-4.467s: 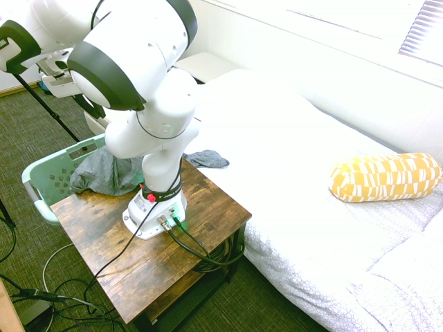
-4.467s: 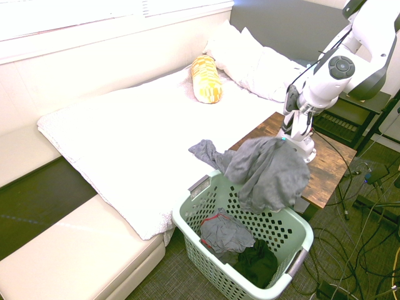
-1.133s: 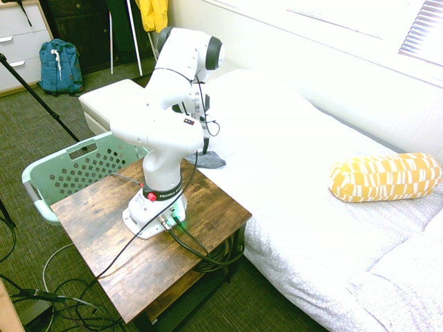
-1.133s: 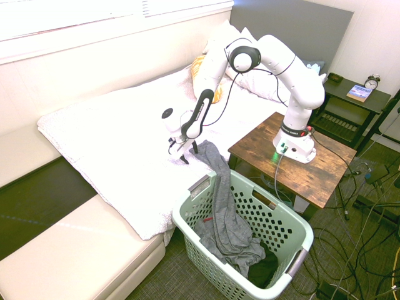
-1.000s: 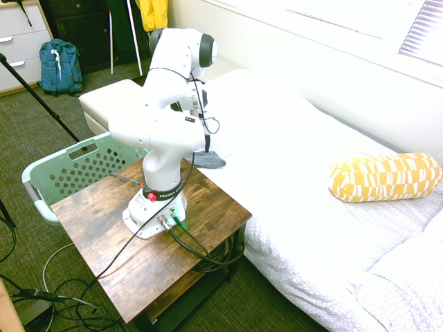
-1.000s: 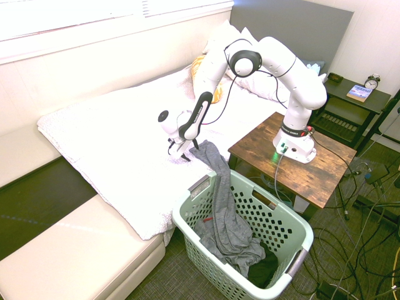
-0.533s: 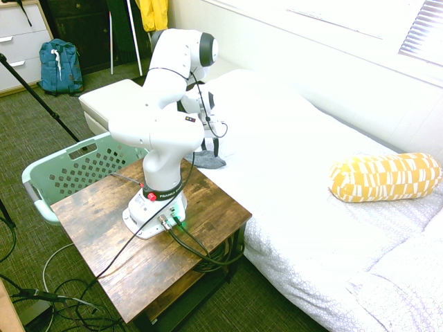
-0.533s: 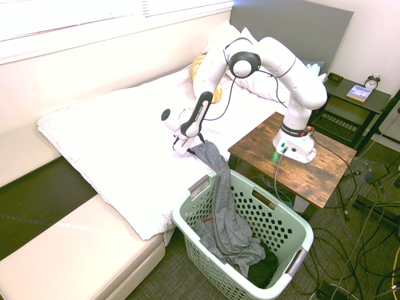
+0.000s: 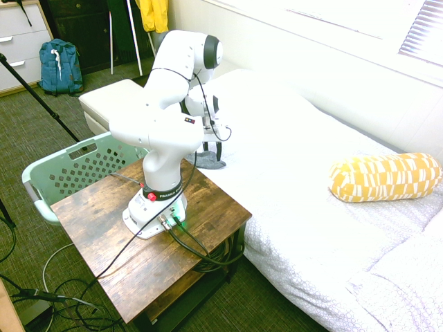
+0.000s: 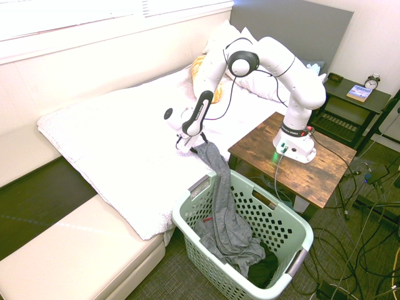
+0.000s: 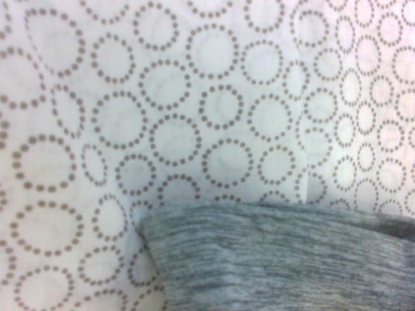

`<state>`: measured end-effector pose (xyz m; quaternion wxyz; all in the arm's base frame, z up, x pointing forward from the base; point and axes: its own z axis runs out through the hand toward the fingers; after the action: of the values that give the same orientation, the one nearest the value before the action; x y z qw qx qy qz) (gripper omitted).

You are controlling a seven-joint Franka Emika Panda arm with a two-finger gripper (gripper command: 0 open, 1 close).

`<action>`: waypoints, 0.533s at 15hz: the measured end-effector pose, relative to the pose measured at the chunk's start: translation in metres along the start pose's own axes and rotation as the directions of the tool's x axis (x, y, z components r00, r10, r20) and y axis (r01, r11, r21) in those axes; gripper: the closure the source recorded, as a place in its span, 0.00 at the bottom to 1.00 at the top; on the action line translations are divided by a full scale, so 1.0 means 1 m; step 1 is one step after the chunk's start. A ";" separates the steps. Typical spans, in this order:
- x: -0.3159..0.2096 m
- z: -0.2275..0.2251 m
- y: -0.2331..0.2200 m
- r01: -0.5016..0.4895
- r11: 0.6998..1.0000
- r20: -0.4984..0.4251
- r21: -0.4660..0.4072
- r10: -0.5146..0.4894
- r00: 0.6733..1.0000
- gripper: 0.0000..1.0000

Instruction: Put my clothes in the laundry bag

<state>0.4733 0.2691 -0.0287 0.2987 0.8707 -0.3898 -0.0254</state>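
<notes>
The clothes (image 10: 220, 187), a grey-blue garment, drape from the bed's edge over the rim and down into the laundry bag (image 10: 299, 226), a mint-green perforated basket on the floor. One end of the clothes (image 9: 208, 163) still lies on the white bedspread. My gripper (image 10: 189, 145) hangs open just above that end, fingers pointing down with nothing between them. In the first exterior view the gripper (image 9: 211, 152) stands over the grey cloth beside the table. The wrist view shows the cloth's edge (image 11: 279, 259) on the dotted-circle bedspread. The basket (image 9: 41, 181) holds other dark garments.
A wooden side table (image 9: 104, 256) bears the arm between bed and basket. A yellow patterned bolster (image 9: 384, 176) lies further up the bed. A blue backpack (image 9: 59, 66) and a yellow garment (image 9: 154, 14) are by the far wall. A pale bench (image 9: 114, 97) stands at the bed's foot.
Several seconds ago the garment hung bunched over the basket's rim; now it trails from bed into basket. In the last second my open gripper shifted sideways over the cloth's end on the bed.
</notes>
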 end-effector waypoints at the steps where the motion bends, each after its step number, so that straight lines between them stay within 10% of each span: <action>1: 0.000 0.000 0.000 0.004 1.000 0.003 0.002 -0.004 1.000 1.00; 8: -0.033 -0.008 -0.002 0.050 0.999 0.020 0.016 -0.050 0.999 1.00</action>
<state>0.4543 0.2970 -0.0292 0.2872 0.8822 -0.3711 -0.0385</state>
